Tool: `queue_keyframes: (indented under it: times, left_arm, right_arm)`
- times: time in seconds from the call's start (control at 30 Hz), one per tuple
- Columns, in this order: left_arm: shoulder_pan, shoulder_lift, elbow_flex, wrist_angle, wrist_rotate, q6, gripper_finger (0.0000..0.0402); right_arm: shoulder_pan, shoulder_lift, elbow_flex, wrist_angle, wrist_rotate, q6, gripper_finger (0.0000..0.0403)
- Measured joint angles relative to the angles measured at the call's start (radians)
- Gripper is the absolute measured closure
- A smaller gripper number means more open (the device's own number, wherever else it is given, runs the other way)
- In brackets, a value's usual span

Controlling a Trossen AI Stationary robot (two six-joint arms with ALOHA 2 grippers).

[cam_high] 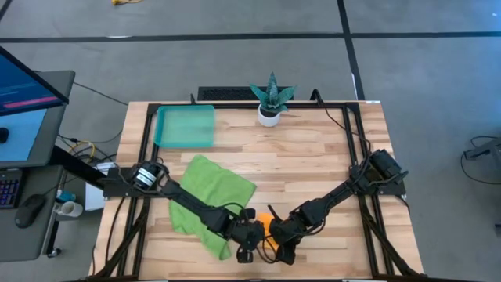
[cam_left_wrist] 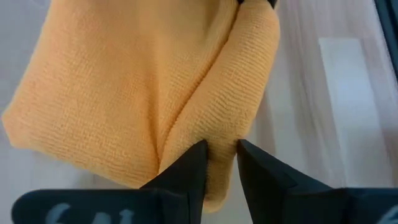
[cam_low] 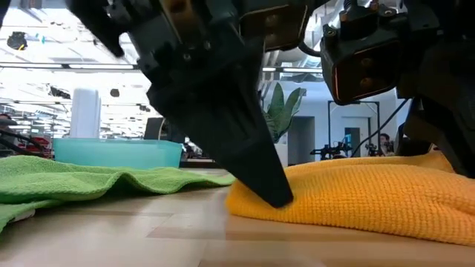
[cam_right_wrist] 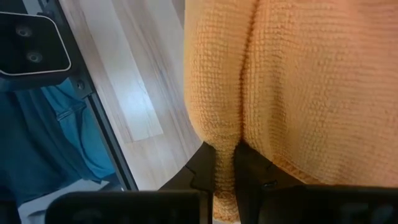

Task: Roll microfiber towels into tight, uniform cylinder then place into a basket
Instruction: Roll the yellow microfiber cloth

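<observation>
Orange towel (cam_high: 268, 222) sits bunched, not yet rolled, both grippers pinching folds: left gripper (cam_left_wrist: 217, 152), right gripper (cam_right_wrist: 225, 152). Green towel (cam_high: 213, 192) lies flat (untouched), basket (cam_high: 185, 126) empty.

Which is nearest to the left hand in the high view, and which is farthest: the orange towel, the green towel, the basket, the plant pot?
Measured from the left hand:
1. Orange towel, right beside it.
2. Green towel, under the left arm.
3. Basket, far left corner.
4. Plant pot, far edge, middle; close to the basket's rank.
</observation>
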Motion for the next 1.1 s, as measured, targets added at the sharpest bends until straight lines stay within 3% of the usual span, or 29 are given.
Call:
queue_keyframes:
  times: [0.3,0.7,0.93,1.1]
  left_arm:
    - [0.009,0.017,0.001,-0.034,0.051,-0.112,0.0315]
    - [0.016,0.018,-0.001,-0.037,0.133,-0.154,0.0315]
    - [0.015,0.018,-0.001,-0.036,0.126,-0.161,0.0315]
    - [0.016,0.018,-0.001,-0.036,0.129,-0.162,0.0315]
  right_arm:
    - [0.000,0.000,0.000,0.000,-0.013,0.001,0.0336]
    - [-0.015,-0.001,0.001,-0.013,-0.058,-0.002,0.0227]
    - [-0.014,-0.034,-0.002,-0.076,-0.057,-0.089,0.0206]
    - [0.018,-0.143,-0.005,-0.246,0.127,-0.137,0.0208]
